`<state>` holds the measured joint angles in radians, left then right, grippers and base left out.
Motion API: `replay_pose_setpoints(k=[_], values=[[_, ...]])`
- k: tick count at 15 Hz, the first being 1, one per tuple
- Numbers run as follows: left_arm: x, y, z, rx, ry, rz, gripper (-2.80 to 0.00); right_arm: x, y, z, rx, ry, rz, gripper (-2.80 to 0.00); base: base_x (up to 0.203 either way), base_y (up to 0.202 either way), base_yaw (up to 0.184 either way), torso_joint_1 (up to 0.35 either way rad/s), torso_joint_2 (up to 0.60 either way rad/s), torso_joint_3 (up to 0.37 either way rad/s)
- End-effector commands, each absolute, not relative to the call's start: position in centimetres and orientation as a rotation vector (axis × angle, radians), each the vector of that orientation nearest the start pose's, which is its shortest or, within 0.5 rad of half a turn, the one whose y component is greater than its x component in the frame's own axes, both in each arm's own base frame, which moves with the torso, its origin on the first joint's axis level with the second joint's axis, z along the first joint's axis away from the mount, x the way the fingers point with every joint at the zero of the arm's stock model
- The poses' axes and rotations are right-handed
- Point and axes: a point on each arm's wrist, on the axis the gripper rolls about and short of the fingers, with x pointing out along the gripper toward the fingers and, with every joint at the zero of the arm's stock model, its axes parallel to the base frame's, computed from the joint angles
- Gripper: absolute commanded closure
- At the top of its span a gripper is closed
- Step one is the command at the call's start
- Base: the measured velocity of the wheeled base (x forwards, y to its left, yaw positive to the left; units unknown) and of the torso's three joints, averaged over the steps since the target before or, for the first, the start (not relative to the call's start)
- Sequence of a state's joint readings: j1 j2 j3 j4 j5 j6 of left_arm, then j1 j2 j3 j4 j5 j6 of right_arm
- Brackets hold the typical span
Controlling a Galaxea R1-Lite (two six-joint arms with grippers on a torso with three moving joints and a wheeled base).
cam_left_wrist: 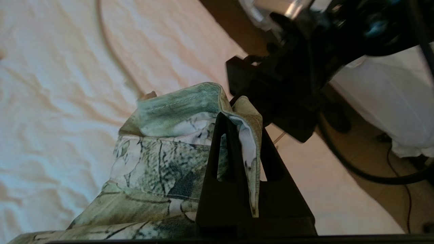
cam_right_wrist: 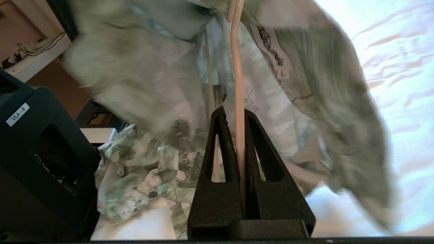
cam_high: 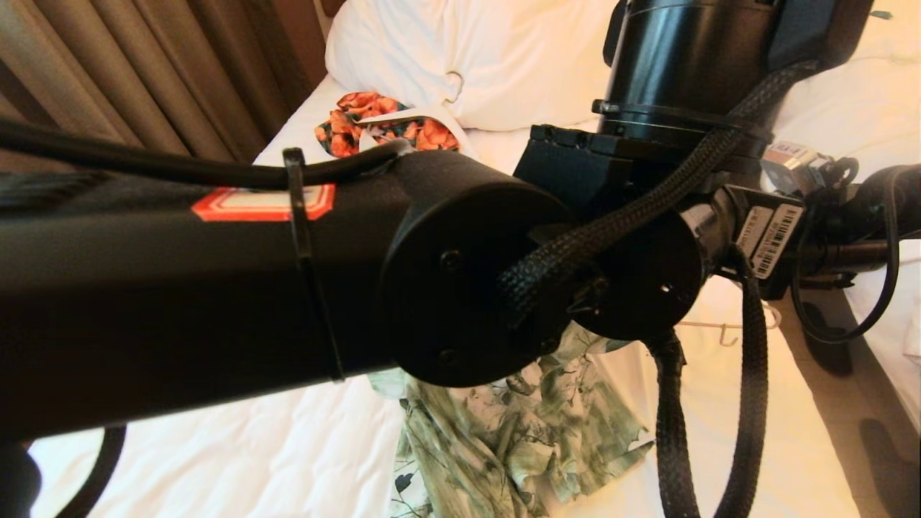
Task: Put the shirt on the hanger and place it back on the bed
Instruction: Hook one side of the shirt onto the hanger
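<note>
The green and white leaf-print shirt [cam_high: 518, 432] hangs bunched over the bed [cam_high: 216, 460], below both arms. My left gripper [cam_left_wrist: 237, 118] is shut on a folded edge of the shirt [cam_left_wrist: 159, 159], which drapes over one finger. My right gripper [cam_right_wrist: 234, 113] is shut on a cream wire of the hanger [cam_right_wrist: 239, 78]. That wire runs up into the shirt [cam_right_wrist: 142, 162], whose cloth hangs loosely around it. In the head view a thin cream piece of the hanger [cam_high: 727, 327] pokes out beside the right wrist, and both grippers are hidden behind the arms.
An orange floral garment [cam_high: 374, 122] on a white hanger lies near the big pillows [cam_high: 504, 57] at the head of the bed. A floor gap [cam_high: 849, 374] separates this bed from the neighbouring bed [cam_high: 892, 316] on the right. A black part of my left arm, labelled VLA-8 [cam_right_wrist: 34, 145], is close to the right gripper.
</note>
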<state>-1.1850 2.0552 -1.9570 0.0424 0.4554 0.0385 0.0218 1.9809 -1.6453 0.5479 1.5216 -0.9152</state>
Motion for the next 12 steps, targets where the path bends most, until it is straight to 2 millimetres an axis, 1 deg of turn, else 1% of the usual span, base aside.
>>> replay_pose_setpoints(k=[1, 3, 4, 8, 12], values=[[16.5, -39.4, 30.5, 0.134, 0.064, -0.742, 0.00, 36.2, 3.4, 22.3, -0.045, 0.005, 1.577, 0.00, 0.000, 0.000, 0.000, 0.000, 0.00, 0.000], [16.5, -40.2, 30.6, 0.147, -0.016, -0.750, 0.00, 36.0, 4.0, 22.4, -0.043, 0.006, 1.593, 0.00, 0.000, 0.000, 0.000, 0.000, 0.00, 0.000], [16.5, -40.2, 30.7, 0.151, -0.035, -0.752, 0.00, 35.9, 4.1, 22.6, -0.044, 0.005, 1.597, 0.00, 0.000, 0.000, 0.000, 0.000, 0.00, 0.000], [16.2, -40.2, 30.9, 0.171, -0.051, -0.766, 0.00, 35.4, 4.8, 22.5, -0.036, 0.014, 1.616, 0.00, 0.000, 0.000, 0.000, 0.000, 0.00, 0.000], [15.9, -40.5, 30.7, 0.197, -0.056, -0.773, 0.00, 34.4, 5.1, 23.0, -0.038, 0.012, 1.628, 0.00, 0.000, 0.000, 0.000, 0.000, 0.00, 0.000]])
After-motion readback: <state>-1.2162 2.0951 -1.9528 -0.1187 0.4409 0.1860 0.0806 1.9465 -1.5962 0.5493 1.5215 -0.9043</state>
